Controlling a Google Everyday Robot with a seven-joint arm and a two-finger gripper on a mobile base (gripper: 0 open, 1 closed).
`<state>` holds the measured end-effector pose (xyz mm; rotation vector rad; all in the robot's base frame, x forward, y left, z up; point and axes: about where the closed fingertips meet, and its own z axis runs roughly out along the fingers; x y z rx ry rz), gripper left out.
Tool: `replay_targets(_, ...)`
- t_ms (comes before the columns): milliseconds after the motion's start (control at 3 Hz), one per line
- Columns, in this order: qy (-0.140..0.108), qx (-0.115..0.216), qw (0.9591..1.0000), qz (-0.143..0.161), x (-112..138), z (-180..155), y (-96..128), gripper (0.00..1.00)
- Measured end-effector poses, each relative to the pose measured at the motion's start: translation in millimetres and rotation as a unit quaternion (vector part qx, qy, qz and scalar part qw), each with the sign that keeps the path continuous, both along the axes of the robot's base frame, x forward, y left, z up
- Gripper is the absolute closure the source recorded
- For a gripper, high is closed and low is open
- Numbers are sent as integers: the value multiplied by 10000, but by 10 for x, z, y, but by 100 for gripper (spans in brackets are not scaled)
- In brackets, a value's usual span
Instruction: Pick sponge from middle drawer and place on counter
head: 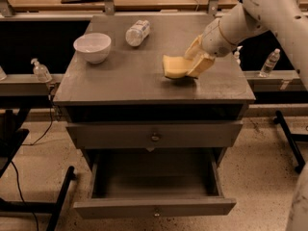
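Note:
The pale yellow sponge (173,67) hangs low over the right half of the grey counter (120,76), its lower edge at or just above the surface. My gripper (191,64) comes in from the upper right on the white arm and is opening at the sponge's right side. The middle drawer (154,186) stands pulled out below, its grey floor bare, with a tiny knob on its front panel.
A white bowl (92,46) sits at the counter's left rear. A clear plastic bottle (137,32) lies on its side at the back middle. A closed drawer front with a round knob (155,137) is above the open drawer. Bottles (269,63) stand on side rails.

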<state>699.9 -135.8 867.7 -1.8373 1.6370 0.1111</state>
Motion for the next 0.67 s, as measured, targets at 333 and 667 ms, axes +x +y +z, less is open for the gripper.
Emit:
replay_targets(333, 19, 6, 10000, 22, 15, -30, 30, 52)
replay_targets(667, 35, 8, 10000, 37, 17, -53, 48, 29)
